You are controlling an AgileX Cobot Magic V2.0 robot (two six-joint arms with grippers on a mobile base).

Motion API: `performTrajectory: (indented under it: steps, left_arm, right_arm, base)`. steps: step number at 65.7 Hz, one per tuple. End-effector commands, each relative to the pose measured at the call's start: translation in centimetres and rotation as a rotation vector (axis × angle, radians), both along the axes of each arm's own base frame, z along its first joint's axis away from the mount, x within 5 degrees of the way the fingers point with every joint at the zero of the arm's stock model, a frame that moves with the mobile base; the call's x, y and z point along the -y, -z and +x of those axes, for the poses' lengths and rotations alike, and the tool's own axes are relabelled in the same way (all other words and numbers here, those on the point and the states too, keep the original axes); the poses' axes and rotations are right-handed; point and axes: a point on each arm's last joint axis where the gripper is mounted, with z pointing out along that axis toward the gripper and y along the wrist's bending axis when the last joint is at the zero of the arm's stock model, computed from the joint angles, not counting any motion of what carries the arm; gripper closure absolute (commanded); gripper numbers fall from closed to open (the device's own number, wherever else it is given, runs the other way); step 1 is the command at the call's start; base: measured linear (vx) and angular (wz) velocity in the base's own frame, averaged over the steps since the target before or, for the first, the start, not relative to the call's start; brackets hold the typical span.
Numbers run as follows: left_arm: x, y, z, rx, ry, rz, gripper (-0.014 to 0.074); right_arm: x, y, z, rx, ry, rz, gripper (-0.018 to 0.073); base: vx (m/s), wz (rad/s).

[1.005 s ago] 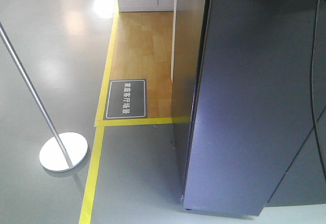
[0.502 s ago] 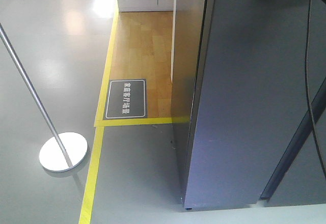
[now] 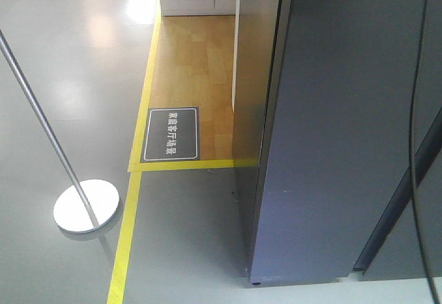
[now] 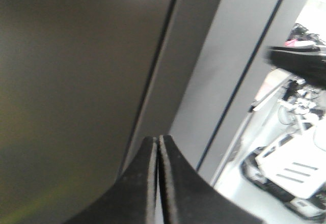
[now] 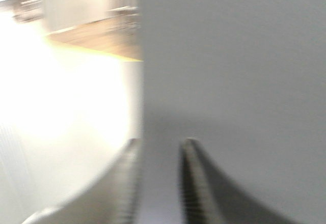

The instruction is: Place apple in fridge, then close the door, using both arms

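Observation:
The fridge (image 3: 252, 76) is a tall dark grey cabinet on the right of the front view. Its door (image 3: 324, 145) is a flat grey panel that fills most of that side. The apple is out of view in every frame. My left gripper (image 4: 157, 137) is shut with nothing between its black fingers, and its tips are close to dark grey panels (image 4: 76, 81) with a thin dark seam. My right gripper (image 5: 160, 141) is open with nothing in its narrow gap, right in front of a plain grey panel (image 5: 229, 71); this view is blurred. Neither gripper shows in the front view.
A metal pole on a round white base (image 3: 86, 206) stands on the grey floor at the left. Yellow floor tape (image 3: 128, 235) borders a wooden floor patch with a dark sign (image 3: 170, 134). A thin black cable (image 3: 414, 145) hangs at the right, and a dark slanted bar (image 3: 394, 207) crosses the lower right.
The door's lower edge has drawn back toward the fridge. A dark slanted bar has come into sight at the lower right. The dark shape in the top right corner is gone.

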Motion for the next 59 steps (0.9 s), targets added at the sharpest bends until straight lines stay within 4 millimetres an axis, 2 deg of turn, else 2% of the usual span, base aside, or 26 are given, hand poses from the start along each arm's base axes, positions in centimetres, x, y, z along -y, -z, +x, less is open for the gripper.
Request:
performTrajectory:
  steps: [1, 6, 17, 25, 29, 37, 45, 51, 59]
  left_arm:
    - [0.1, -3.5, -2.7, 0.102, -0.014, -0.005, 0.0603]
    - [0.1, -4.1, -3.9, 0.129, -0.026, 0.066, 0.0603]
    - [0.8, -6.2, -7.4, 0.194, 0.022, 0.086, 0.0603]
    - [1.2, -6.5, -10.1, 0.207, 0.030, 0.091, 0.0603]
    - [1.3, -5.7, -10.9, 0.183, 0.022, 0.085, 0.0603]
    - [1.6, -3.1, -13.4, 0.117, 0.011, 0.072, 0.0603]
    - [1.7, 1.2, -15.9, 0.015, -0.019, 0.053, 0.0603]
    - [1.6, 5.5, -17.7, -0.076, -0.082, 0.033, 0.0603]
    - [1.5, 10.7, -20.5, -0.160, -0.172, 0.018, 0.0603]
  right_arm:
    - [-0.8, -3.4, -3.9, 0.046, -0.107, -0.006, 0.0575]
    - [-1.3, -4.4, -6.1, 0.032, -0.179, -0.003, 0.0566]
    - [-1.7, -6.1, -10.0, 0.061, -0.235, -0.018, 0.0564]
    - [-1.5, -5.3, -12.7, 0.063, -0.213, -0.011, 0.0564]
    - [-1.5, -3.7, -14.0, 0.038, -0.203, -0.015, 0.0564]
    - [-1.3, -0.5, -17.3, -0.010, -0.184, -0.008, 0.0564]
    - [-1.2, 4.0, -20.7, -0.067, -0.157, 0.005, 0.0564]
    - [-0.9, 8.0, -23.0, -0.104, -0.121, 0.017, 0.0564]
    - [-0.8, 11.7, -26.0, -0.118, -0.111, 0.023, 0.0564]
  base:
    - [0.00, 0.00]
    - [0.00, 0.00]
    - [0.00, 0.00]
    - [0.00, 0.00]
    - [0.00, 0.00]
    - [0.00, 0.00]
    - [0.00, 0.00]
    - [0.00, 0.00]
    - [0.00, 0.00]
